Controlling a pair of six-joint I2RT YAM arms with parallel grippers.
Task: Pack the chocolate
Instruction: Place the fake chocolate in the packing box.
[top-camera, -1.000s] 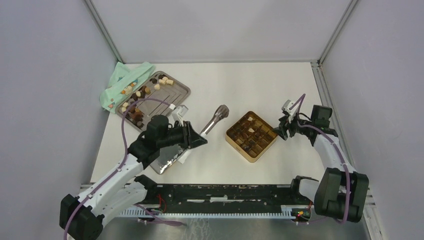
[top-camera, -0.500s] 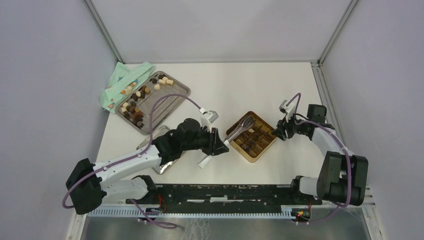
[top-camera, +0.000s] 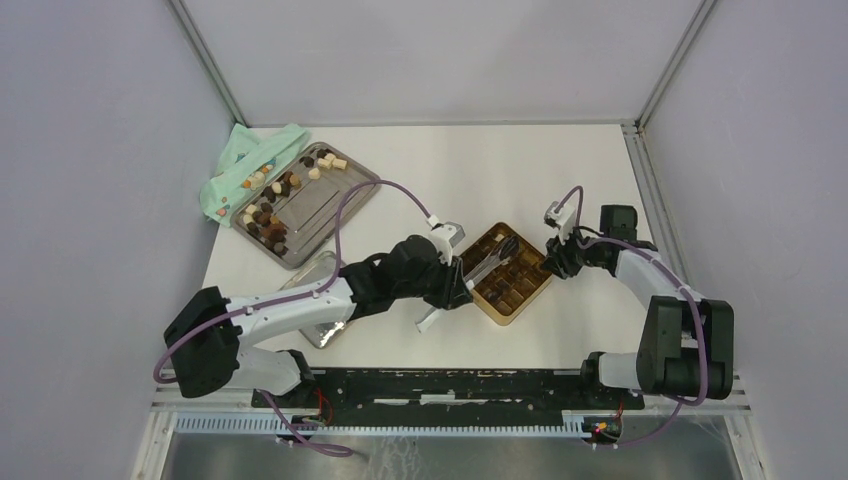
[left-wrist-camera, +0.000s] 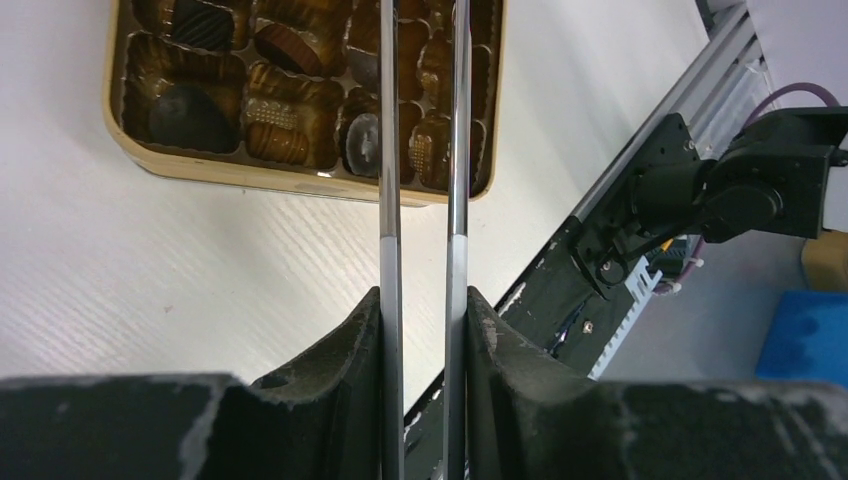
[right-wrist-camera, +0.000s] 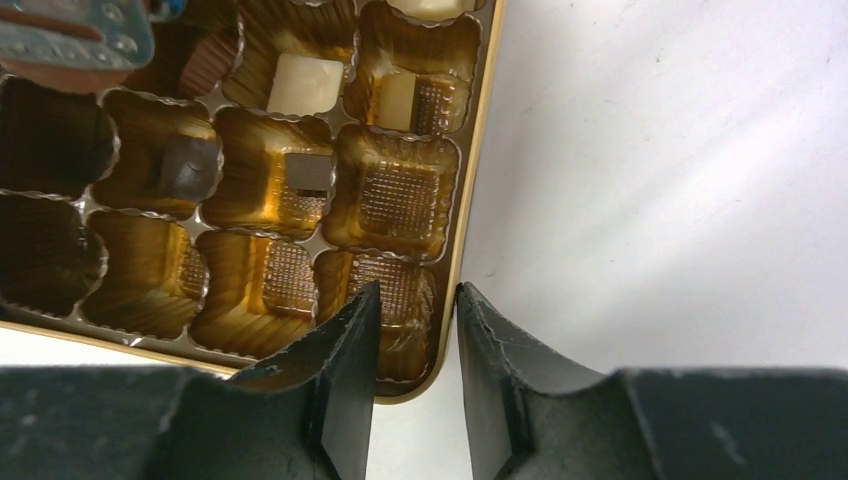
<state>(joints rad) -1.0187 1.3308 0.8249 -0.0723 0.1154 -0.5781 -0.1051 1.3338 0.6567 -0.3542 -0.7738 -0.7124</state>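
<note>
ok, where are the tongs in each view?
Top external: centre; tongs in the left gripper, tips over the gold tin.
Left wrist: two steel arms running up the middle, reaching over the gold tin.
Right wrist: not in it.
Shared landmark: the gold tin's rim.

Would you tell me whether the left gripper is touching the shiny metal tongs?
Touching: the left wrist view shows the left gripper clamping the shiny metal tongs.

Small dark, tan and cream chocolate pieces (top-camera: 265, 212) scattered on metal tray (top-camera: 322, 203), several in gold tin (left-wrist-camera: 250, 178) compartments
</note>
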